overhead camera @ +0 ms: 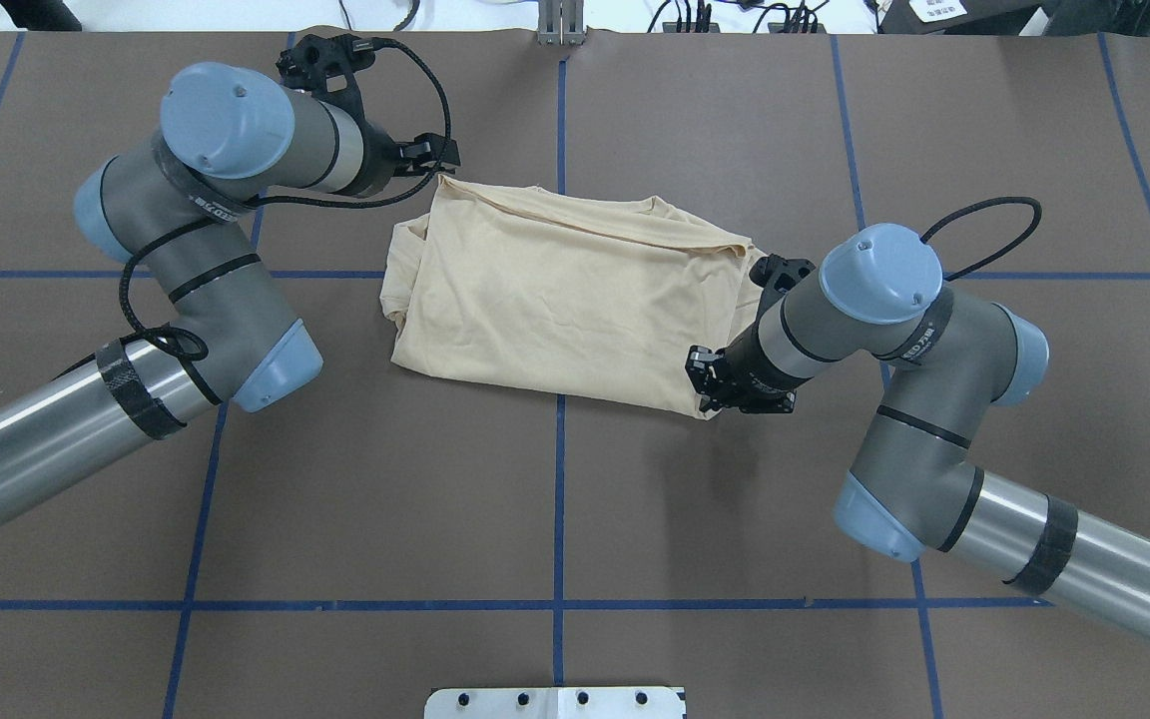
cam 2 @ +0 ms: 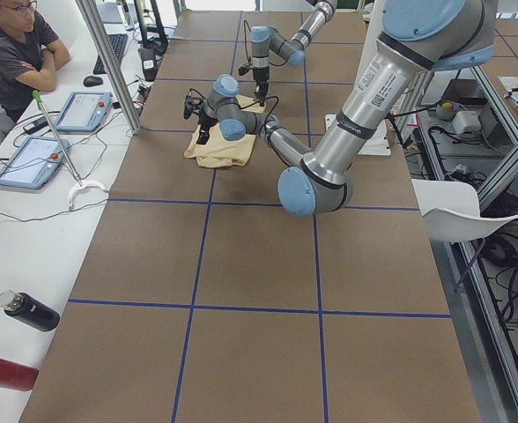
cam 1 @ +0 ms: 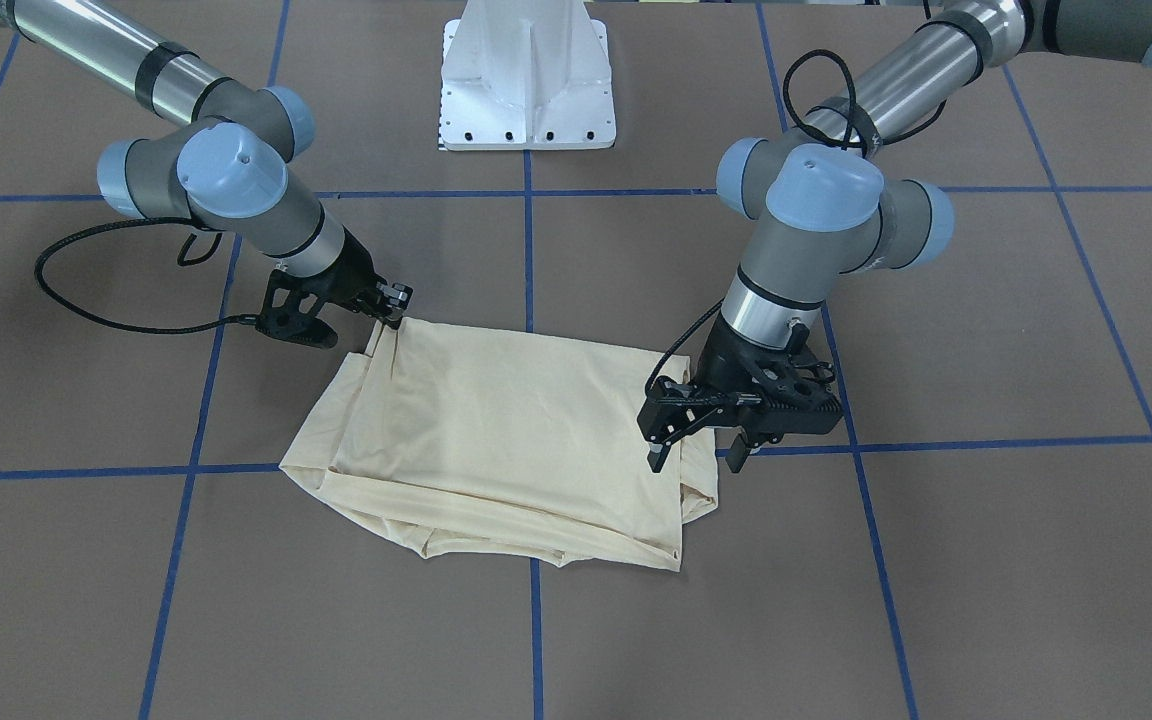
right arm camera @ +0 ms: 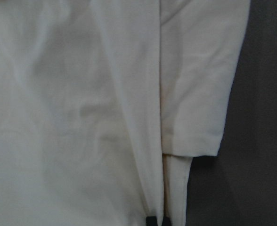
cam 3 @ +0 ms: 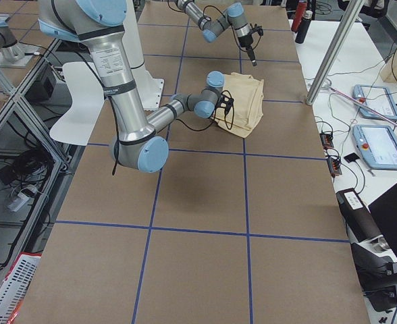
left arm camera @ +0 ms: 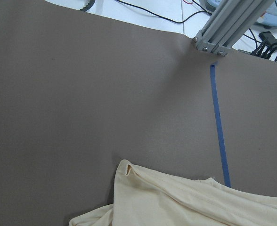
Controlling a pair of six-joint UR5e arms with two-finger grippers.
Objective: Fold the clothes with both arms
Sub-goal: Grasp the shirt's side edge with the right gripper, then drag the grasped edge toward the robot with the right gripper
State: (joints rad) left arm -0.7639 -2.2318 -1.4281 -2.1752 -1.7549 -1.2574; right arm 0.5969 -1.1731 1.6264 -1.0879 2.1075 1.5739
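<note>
Overhead exterior shows the T-shirt [overhead camera: 555, 300] mid-table on the brown table [overhead camera: 555, 499]. It's a rough folded rectangle, plain side up, no print visible.

Right gripper [cam 1: 394, 305] sits at the shirt corner nearest the robot on its right. Its jaws are narrow and apparently pinched on the fabric, and the corner peaks up toward it. Left gripper [cam 1: 698, 455] hangs by the far corner on the robot's left, jaws wide, holding nothing.

Main risk: only one corner is held. If right pulls before left grips, the stack likely drags or twists, and the loose layers at both ends splay out.

Second risk: left closes on the top layer only and the fold peels apart.

Right's pinch looks shallow and could slip under tension.
</note>
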